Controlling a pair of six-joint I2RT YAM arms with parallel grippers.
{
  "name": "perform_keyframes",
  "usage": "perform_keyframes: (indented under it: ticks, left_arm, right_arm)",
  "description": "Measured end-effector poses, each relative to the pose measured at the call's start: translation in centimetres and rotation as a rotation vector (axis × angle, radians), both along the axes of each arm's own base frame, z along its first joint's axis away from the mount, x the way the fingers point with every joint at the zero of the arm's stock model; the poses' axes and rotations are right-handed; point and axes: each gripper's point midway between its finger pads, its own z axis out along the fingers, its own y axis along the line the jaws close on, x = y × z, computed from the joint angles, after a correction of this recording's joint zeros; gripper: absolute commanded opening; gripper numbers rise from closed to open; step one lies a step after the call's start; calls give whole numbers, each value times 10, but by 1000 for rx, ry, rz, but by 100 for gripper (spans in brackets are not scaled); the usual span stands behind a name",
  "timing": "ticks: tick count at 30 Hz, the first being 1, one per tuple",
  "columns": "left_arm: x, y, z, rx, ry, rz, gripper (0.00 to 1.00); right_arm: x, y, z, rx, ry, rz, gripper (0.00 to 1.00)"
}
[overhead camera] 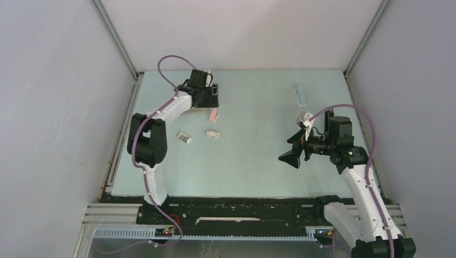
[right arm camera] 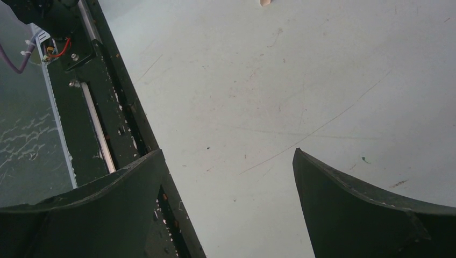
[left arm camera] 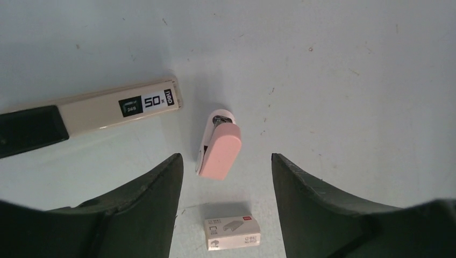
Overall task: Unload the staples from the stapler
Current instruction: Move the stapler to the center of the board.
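Observation:
The stapler (left arm camera: pixel 91 107) is a slim bar with a black end and a pale top arm labelled 50, lying at the left of the left wrist view. From above only a pale strip of the stapler (overhead camera: pixel 200 109) shows under the left arm. My left gripper (left arm camera: pixel 226 156) hovers open above the table, to the stapler's right, its jaws framing a short pink stapler-like piece (left arm camera: pixel 219 145). The left gripper (overhead camera: pixel 207 94) is left of the table's centre. Near the right, my right gripper (overhead camera: pixel 290 156) hangs open over bare table (right arm camera: pixel 228 153). No loose staples show.
A small staple box (left arm camera: pixel 232 234) lies just below the pink piece (overhead camera: pixel 213 114); from above I see that box (overhead camera: pixel 213 134) and a second one (overhead camera: pixel 184 137). A pale blue bar (overhead camera: pixel 302 94) lies at the far right. Grey walls enclose the table.

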Motion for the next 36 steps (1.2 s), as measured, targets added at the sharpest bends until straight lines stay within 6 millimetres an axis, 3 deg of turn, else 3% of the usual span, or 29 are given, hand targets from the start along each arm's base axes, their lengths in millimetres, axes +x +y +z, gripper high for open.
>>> perform_keyframes:
  ticks: [12, 19, 26, 32, 36]
  left_arm:
    - [-11, -5, -45, 110, 154, -77, 61]
    - [-14, -3, -64, 134, 195, -80, 54]
    - [-9, -4, -66, 140, 193, -88, 35]
    - [-7, -4, -65, 147, 187, -96, 3]
    - [-8, -8, -63, 167, 167, -114, 0]
  right_arm:
    - [0, 0, 0, -2, -1, 2, 100]
    - [0, 1, 0, -4, -1, 2, 100]
    - [0, 1, 0, -5, -2, 2, 100]
    - [0, 1, 0, -6, -4, 3, 100]
    - [0, 0, -1, -7, -5, 2, 100]
